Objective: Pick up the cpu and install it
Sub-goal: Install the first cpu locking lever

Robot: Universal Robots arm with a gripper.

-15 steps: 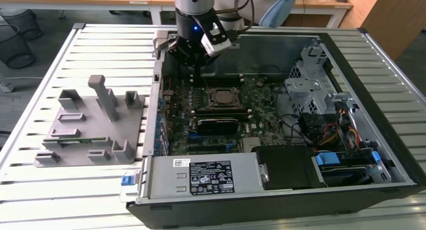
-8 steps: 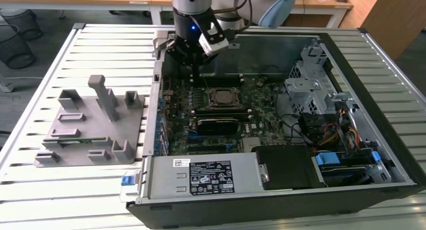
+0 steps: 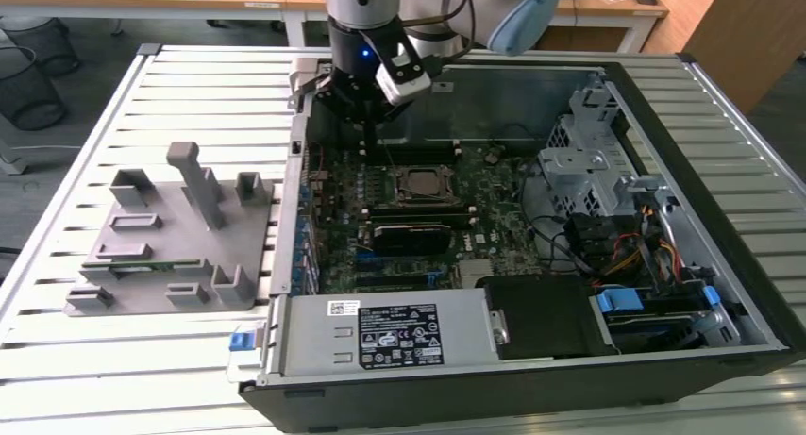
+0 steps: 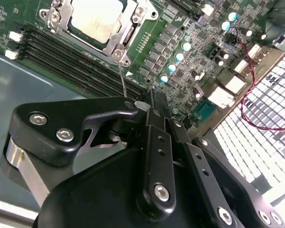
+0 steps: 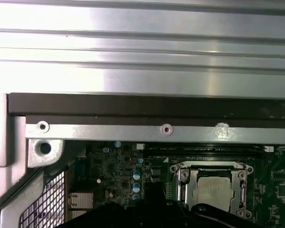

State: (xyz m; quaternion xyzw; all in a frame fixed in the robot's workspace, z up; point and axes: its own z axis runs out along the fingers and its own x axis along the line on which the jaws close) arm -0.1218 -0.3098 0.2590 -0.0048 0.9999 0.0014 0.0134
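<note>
The gripper hangs inside the open computer case, above the motherboard; its fingers look drawn together with nothing between them, judging from the second wrist view. At about five o'clock from it in the exterior view, close by, lies the cpu, flat in its socket frame. In both wrist views the cpu shows its silver top framed by the metal rim, which suggests it has already been seated. Well away, at about eight o'clock, the grey plastic fixture sits on the slatted table.
</note>
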